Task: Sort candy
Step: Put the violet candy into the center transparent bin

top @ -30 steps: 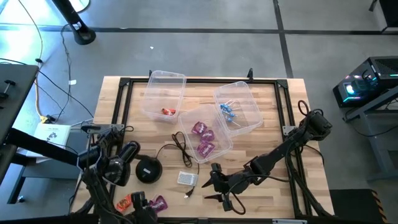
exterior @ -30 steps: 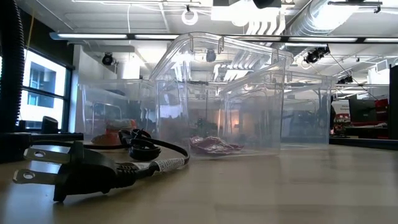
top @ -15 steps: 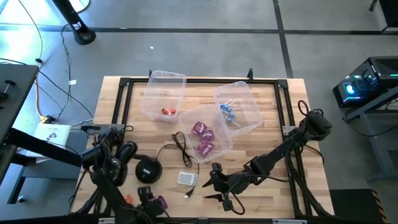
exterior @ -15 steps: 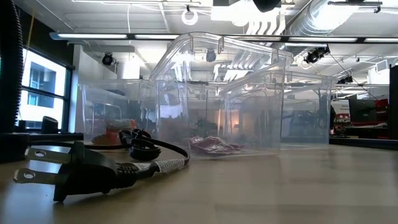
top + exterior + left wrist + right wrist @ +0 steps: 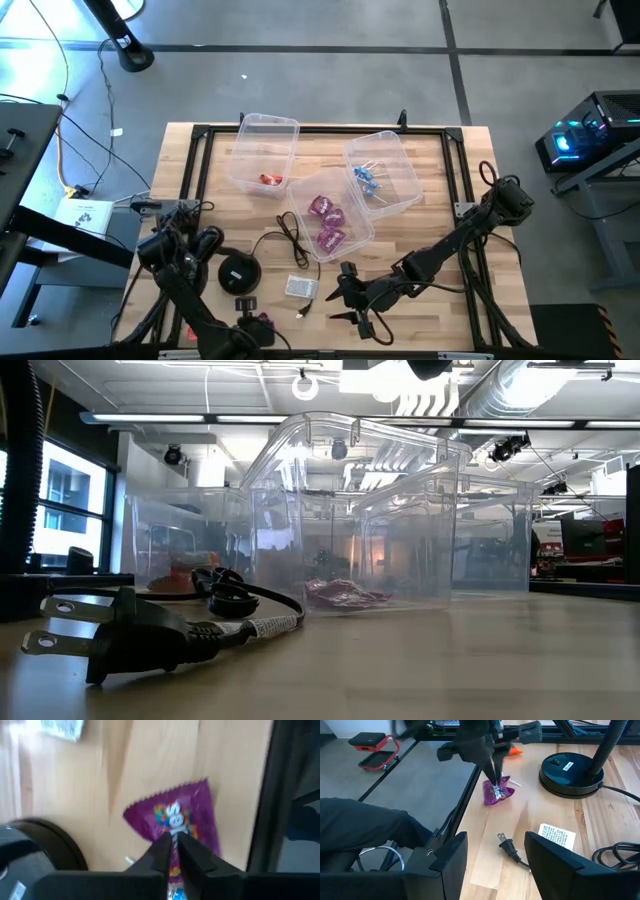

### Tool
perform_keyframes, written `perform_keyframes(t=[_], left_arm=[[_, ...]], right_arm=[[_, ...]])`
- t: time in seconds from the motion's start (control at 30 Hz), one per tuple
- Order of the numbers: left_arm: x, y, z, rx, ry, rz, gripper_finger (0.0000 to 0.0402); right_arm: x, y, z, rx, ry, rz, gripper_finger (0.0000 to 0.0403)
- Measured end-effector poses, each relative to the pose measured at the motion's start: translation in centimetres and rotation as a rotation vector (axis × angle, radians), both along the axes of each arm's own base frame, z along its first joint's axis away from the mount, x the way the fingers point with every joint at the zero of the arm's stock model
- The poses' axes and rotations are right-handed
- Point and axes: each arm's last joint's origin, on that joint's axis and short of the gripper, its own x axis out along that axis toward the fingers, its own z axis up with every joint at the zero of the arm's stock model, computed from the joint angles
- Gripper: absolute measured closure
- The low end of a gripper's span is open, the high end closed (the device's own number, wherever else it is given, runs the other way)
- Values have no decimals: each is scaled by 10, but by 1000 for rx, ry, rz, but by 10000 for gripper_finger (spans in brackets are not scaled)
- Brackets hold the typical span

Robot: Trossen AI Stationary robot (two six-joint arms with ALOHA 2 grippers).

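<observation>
The left gripper [image 5: 173, 851] stands at the near-left edge of the table with its fingers pinched nearly together on the purple candy [image 5: 172, 820], biting one end of the wrapper while the rest of the packet fans out flat on the wood; the right wrist view confirms it, showing that gripper [image 5: 495, 779] pointing down onto the packet [image 5: 497, 793]. The relation the coming move turns on, by judgement, is where this sweet must go: the middle bin [image 5: 330, 222], which already holds purple sweets, lies away across the table toward the far right of the left gripper, so the candy has to be lifted and carried diagonally over the coiled black cable [image 5: 288, 240] and the small white box [image 5: 301, 287], both lying between. An orange candy [image 5: 515, 751] lies just beyond the purple one, close to the same table edge. The left bin [image 5: 263, 155] holds an orange piece and the right bin [image 5: 383, 170] blue ones. The right gripper [image 5: 345, 300] waits with fingers spread at the near middle of the table, holding nothing
</observation>
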Motion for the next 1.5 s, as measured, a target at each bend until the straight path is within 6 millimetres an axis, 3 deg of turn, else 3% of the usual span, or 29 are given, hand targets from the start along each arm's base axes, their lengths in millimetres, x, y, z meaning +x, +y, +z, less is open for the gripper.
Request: perform_keyframes(t=[0.33, 0.57, 0.73, 0.97, 1.13, 1.27, 1.5], left_arm=[[13, 4, 49, 105, -73, -60, 401], [13, 2, 46, 75, -70, -34, 382], [12, 0, 46, 51, -78, 1, 338], [17, 3, 45, -41, 25, 44, 232], [28, 5, 44, -93, 8, 39, 168], [37, 7, 41, -104, 4, 8, 147], [41, 5, 18, -90, 108, -24, 144]], right_arm=[[-9, 7, 10, -13, -37, 45, 210], [-13, 11, 12, -9, -35, 58, 210], [-13, 11, 12, -10, -33, 54, 210], [-13, 11, 12, -11, -33, 52, 210], [-13, 11, 12, -11, -33, 52, 210], [-13, 11, 11, -5, -29, 49, 210], [-14, 12, 9, -7, -11, 48, 210]])
